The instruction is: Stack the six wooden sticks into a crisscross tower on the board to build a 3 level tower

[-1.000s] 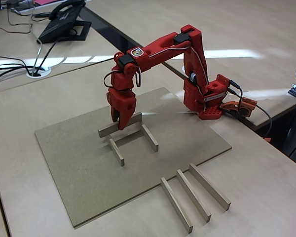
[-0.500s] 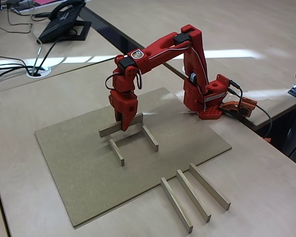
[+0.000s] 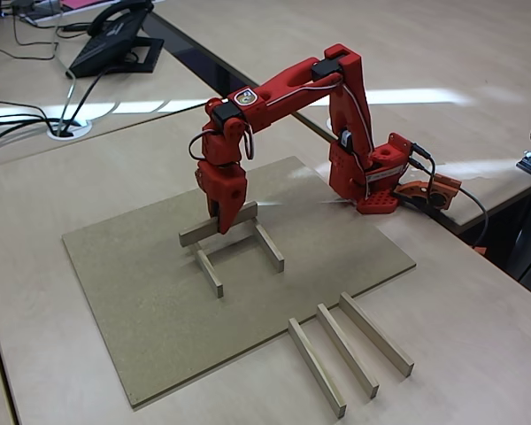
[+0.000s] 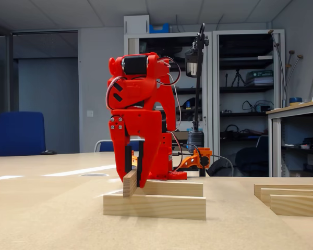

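Observation:
On the board (image 3: pixel 150 301), two wooden sticks (image 3: pixel 209 272) (image 3: pixel 269 246) lie parallel as the bottom level of the tower. A third stick (image 3: pixel 239 217) lies across their far ends. My red gripper (image 3: pixel 219 223) comes down on it from above and is shut on the stick. In the low fixed view the fingers (image 4: pixel 118 166) straddle the stick's middle, behind its near end (image 4: pixel 129 183), which rests on the front bottom stick (image 4: pixel 154 207). Three more sticks (image 3: pixel 346 350) lie side by side on the table, off the board's near right edge.
The arm's base (image 3: pixel 372 177) stands at the board's far right corner, with an orange part and cable (image 3: pixel 429 190) beside it. A telephone (image 3: pixel 115 40) and cables (image 3: pixel 35 119) lie on the far left table. A dark gap (image 3: pixel 212 62) separates the tables.
The gripper and its stick have shifted slightly right, and the wrist has straightened a little. The bottom sticks and the loose ones have not moved.

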